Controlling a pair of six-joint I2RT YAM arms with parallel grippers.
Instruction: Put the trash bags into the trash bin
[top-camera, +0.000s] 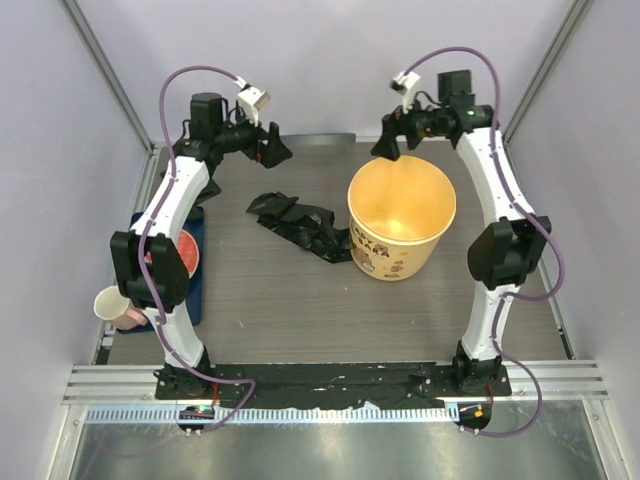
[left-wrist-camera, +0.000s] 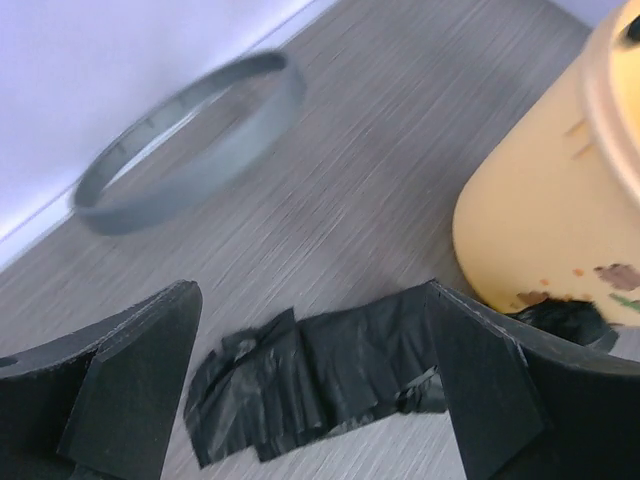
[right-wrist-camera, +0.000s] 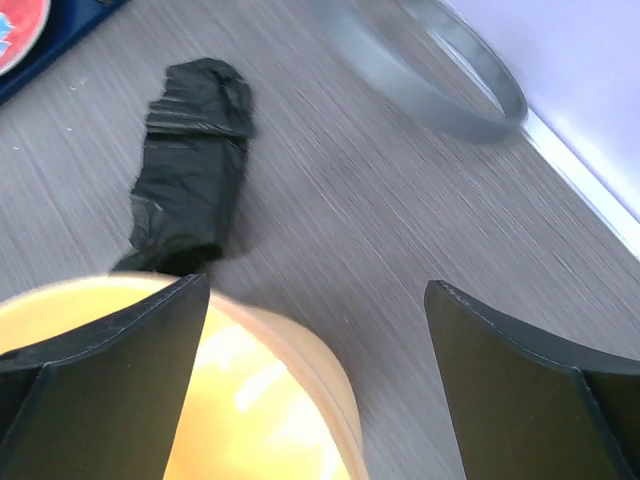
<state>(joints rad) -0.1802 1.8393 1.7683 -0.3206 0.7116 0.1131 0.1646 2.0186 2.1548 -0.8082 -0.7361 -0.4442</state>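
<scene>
grey table (top-camera: 270, 290), trash bags (top-camera: 300, 225), trash bin (top-camera: 398, 258), ring (left-wrist-camera: 220, 165)

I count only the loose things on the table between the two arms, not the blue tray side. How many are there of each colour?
Black: 1, a crumpled bundle of trash bags
Yellow: 1, the trash bin
Grey: 1, a ring near the far edge
Total: 3

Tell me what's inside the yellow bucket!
Nothing shows inside the trash bin: only bare yellow wall and floor. The black trash bag lies outside, beside it. The bin's near inner wall is hidden from the top view.
</scene>
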